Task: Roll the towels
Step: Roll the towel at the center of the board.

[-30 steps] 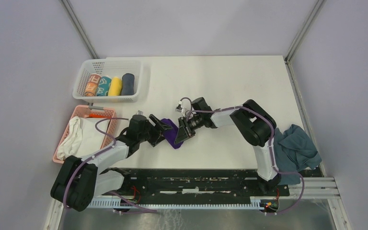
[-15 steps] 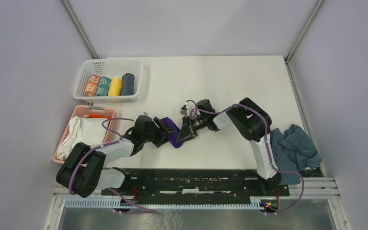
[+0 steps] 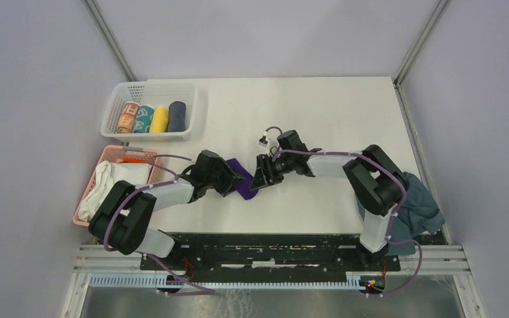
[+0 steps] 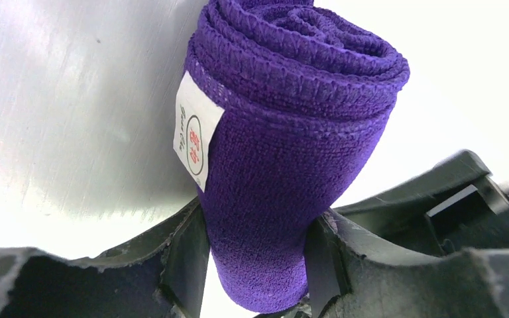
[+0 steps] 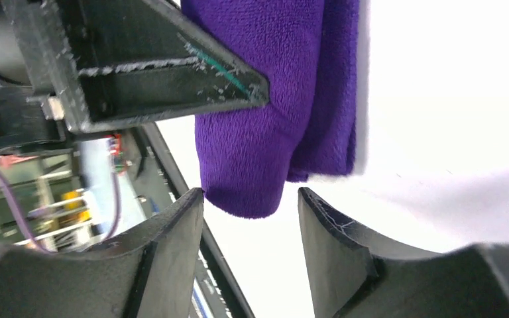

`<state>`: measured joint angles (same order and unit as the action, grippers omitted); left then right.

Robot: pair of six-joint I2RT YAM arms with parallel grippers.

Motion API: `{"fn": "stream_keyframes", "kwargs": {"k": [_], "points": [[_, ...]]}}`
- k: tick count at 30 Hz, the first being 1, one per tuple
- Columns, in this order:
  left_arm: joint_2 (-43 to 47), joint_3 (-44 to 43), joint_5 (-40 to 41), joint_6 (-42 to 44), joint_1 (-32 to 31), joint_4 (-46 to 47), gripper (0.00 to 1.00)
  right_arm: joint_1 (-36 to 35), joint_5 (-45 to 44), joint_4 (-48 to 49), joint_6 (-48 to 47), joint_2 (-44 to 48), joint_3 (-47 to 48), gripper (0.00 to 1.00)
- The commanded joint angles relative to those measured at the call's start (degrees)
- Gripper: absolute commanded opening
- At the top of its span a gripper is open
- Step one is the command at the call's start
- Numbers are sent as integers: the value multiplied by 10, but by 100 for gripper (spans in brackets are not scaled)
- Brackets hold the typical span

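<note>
1. Top view, edges and room: the white table lies bare across its upper middle and right. Grey walls close it in at the top and on both sides, and a black rail runs along its lower edge.
2. Top view, the work: the purple towel sits just left of the frame's centre. The left gripper reaches it from the left and the right gripper from the right, so the two nearly meet over it.
3. Top view, surroundings: a white basket at upper left holds four rolls side by side, one patterned red, one teal, one yellow and one dark blue. Just below it a pink basket holds a white cloth. The slate-grey towel lies crumpled at the table's right edge, partly behind the right arm and well apart from the purple one.
4. Left wrist view: the purple towel is a tight roll running up the middle of the frame. Both black fingers press its lower sides, so this pincer is grasping the roll. A white label on the roll's left side bears a red oval mark and small script, too small to read.
5. Right wrist view: the two fingers at the bottom stand spread, so this pincer is released. The towel's end hangs just above the gap, with white table showing beside it. A finger of the other pincer slants across the upper left, over the cloth.
</note>
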<state>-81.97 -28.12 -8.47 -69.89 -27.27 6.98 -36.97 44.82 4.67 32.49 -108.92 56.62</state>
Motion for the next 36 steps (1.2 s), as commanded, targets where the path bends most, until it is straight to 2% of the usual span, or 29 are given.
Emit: {"fn": "stream_keyframes", "kwargs": {"k": [1, 8, 12, 15, 20, 23, 26, 32, 36], "points": [[-34, -16, 74, 41, 0, -113, 56, -14, -160, -75, -95, 92, -18, 63], [-37, -17, 69, 41, -1, -113, 56, -101, -304, -69, -157, 145, -11, 66], [-36, -18, 67, 41, 0, -113, 56, -108, -329, -36, -146, 124, -3, 63], [-35, -18, 65, 40, 0, -110, 56, -108, -318, -42, -152, 91, 13, 56], [-35, -18, 56, 41, 0, -104, 58, -102, -282, -30, -128, 54, 16, 43], [-32, -13, 45, 41, 0, -90, 61, -81, -237, -19, -96, 31, 18, 26], [-28, -8, 35, 41, 0, -74, 66, -52, -163, 12, -54, 9, 13, 15], [-28, 5, 16, 40, 0, -34, 72, -16, -20, 104, 40, -52, 10, 10], [-39, 5, 13, 45, 0, -19, 72, -3, 26, 172, 104, -83, 7, 10]]}}
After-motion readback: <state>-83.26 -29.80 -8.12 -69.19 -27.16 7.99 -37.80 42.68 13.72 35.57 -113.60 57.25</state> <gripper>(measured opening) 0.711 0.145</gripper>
